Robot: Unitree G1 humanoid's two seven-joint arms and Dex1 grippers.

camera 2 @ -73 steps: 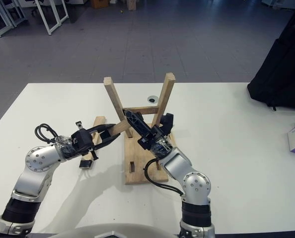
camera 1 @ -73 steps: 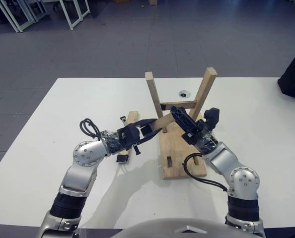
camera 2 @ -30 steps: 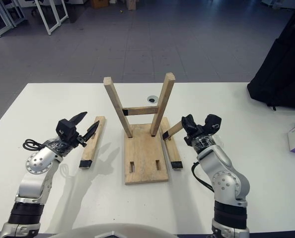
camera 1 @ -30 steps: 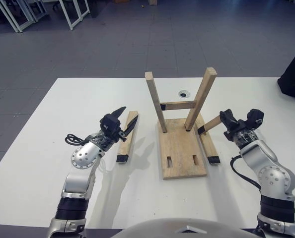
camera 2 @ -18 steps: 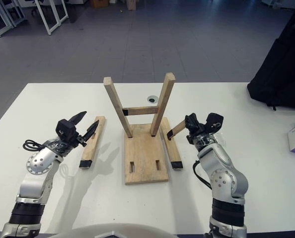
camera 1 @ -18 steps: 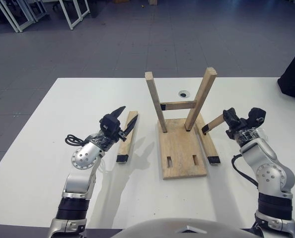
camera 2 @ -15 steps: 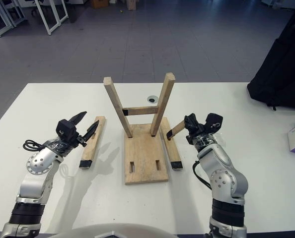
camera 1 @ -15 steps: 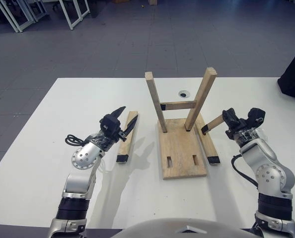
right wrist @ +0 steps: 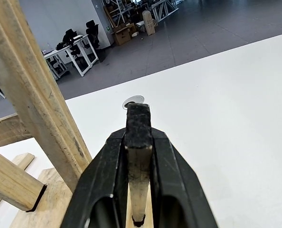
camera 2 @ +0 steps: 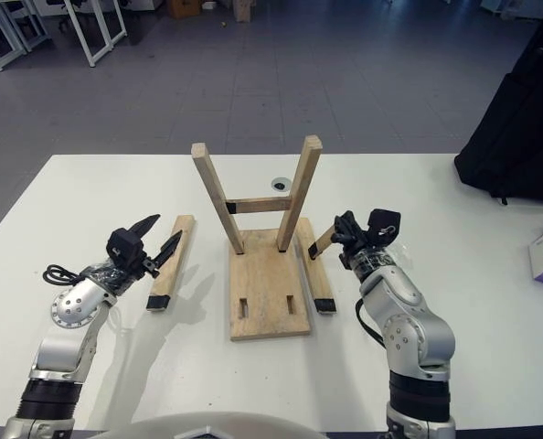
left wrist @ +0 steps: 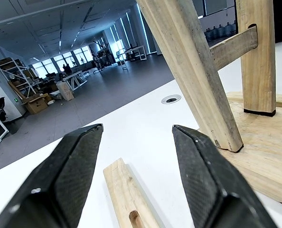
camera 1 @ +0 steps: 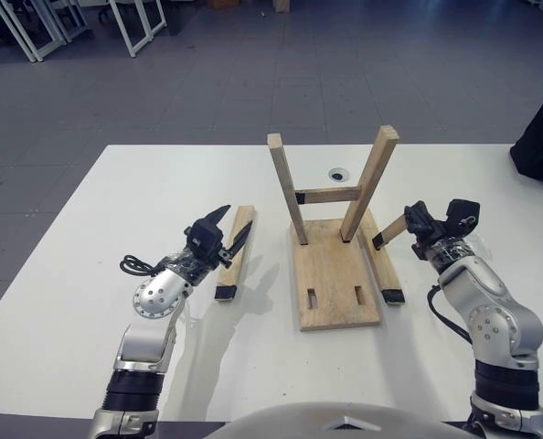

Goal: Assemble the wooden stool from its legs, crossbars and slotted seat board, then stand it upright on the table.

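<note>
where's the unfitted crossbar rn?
In the head views, the short black-tipped wooden crossbar is clamped in the right gripper on the robot's right, raised above the loose wooden leg lying beside the flat wooden seat board.

Seat board (camera 1: 335, 283) flat on counter (camera 1: 116, 201), centre.
Left upright leg (camera 1: 285, 187) and right upright leg (camera 1: 370, 183) stand in board's far end; crossbar (camera 1: 328, 195) joins the 2 partway up.
Cable hole (camera 1: 338, 172) in counter behind them.
Loose leg (camera 1: 234, 251) lies on counter left of board, apart from it, parallel.
Second loose leg (camera 1: 383, 270) lies against board's right edge.
Left pincer (camera 1: 235, 219) over loose leg's left side, jaws apart.
Right pincer (camera 1: 409, 224) right of board, clamping short bar (camera 1: 390, 230), which slants toward right upright leg's foot.
</note>
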